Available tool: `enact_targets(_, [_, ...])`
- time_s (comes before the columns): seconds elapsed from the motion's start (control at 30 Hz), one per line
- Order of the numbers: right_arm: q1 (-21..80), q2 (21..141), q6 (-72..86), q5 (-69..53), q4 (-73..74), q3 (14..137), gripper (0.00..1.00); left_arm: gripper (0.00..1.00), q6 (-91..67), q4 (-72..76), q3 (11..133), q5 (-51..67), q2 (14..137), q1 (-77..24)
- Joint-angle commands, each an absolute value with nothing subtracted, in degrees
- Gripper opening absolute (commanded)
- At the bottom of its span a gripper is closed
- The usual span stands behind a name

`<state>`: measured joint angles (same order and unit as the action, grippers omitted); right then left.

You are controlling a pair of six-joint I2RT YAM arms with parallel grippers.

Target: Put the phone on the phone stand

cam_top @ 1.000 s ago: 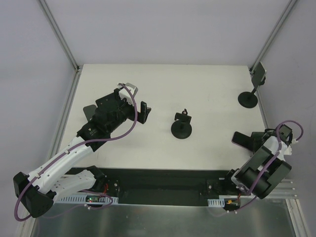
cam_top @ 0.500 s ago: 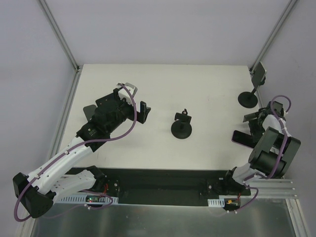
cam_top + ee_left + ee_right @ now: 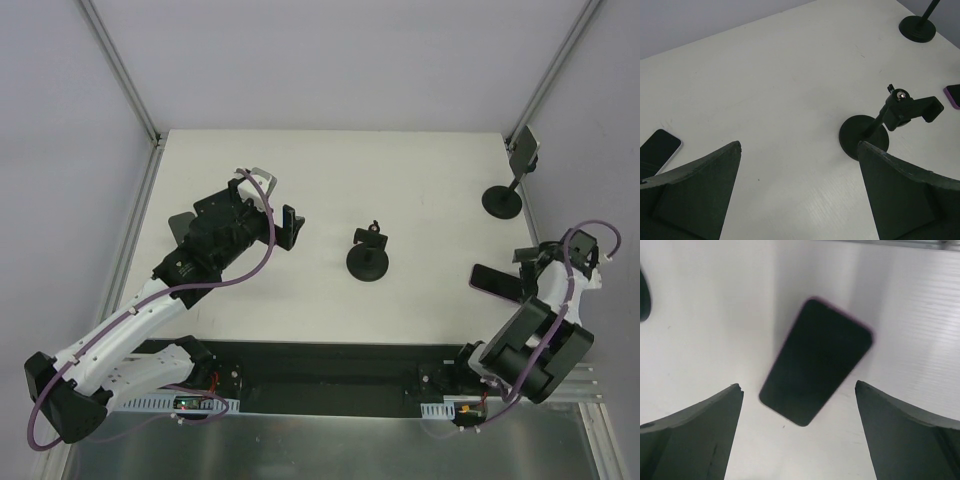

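Little is done: the phone (image 3: 815,360) lies ungrasped on the desk (image 3: 420,180) at the frame's right side under the spread right gripper (image 3: 797,387), the phone stand (image 3: 369,255) is unloaded, and the left gripper (image 3: 799,145) is likewise spread.

White table (image 3: 430,180) with phone stand (image 3: 368,263), second stand (image 3: 502,203), phone (image 3: 493,282), second phone (image 3: 659,150)

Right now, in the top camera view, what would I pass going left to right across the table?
left gripper → phone stand → phone. The second stand near the far right corner and the right gripper overlap the phone's span, so they are left out.
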<state>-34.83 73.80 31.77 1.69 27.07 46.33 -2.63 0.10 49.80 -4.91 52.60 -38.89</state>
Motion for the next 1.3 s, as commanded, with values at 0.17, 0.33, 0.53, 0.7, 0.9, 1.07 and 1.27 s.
enact_targets(0.17, [-41.48, 69.08, 37.79, 5.89, 23.12, 38.24, 0.96, 0.99, -4.22, 1.50, 51.86, -3.69, 51.59, -38.50])
enact_targets(0.33, [-41.31, 71.36, 39.81, 5.01, 17.41, 36.30, 0.96, 0.99, -4.31, 1.49, 51.77, -3.34, 50.89, -38.50])
enact_targets(0.53, [-40.17, 76.98, 40.96, 4.04, 15.12, 38.75, 0.96, 0.99, -3.96, 1.58, 51.77, -3.69, 50.71, -38.50])
enact_targets(0.7, [-35.25, 83.22, 40.26, 5.62, 16.25, 43.93, 0.96, 0.99, -3.87, 1.50, 51.86, -3.69, 50.10, -38.50])
enact_targets(0.9, [-28.57, 88.06, 37.27, 9.13, 20.55, 50.17, 0.96, 0.99, -3.51, 1.58, 51.86, -4.04, 49.75, -38.50])
enact_targets(1.07, [-22.77, 92.89, 30.08, 10.37, 25.57, 56.15, 0.96, 0.99, -3.69, 1.49, 51.86, -3.78, 49.31, -38.50])
enact_targets(1.27, [-20.92, 99.49, 27.86, 8.44, 35.41, 64.94, 0.96, 0.99, -3.87, 1.49, 51.94, -3.52, 48.78, -38.50])
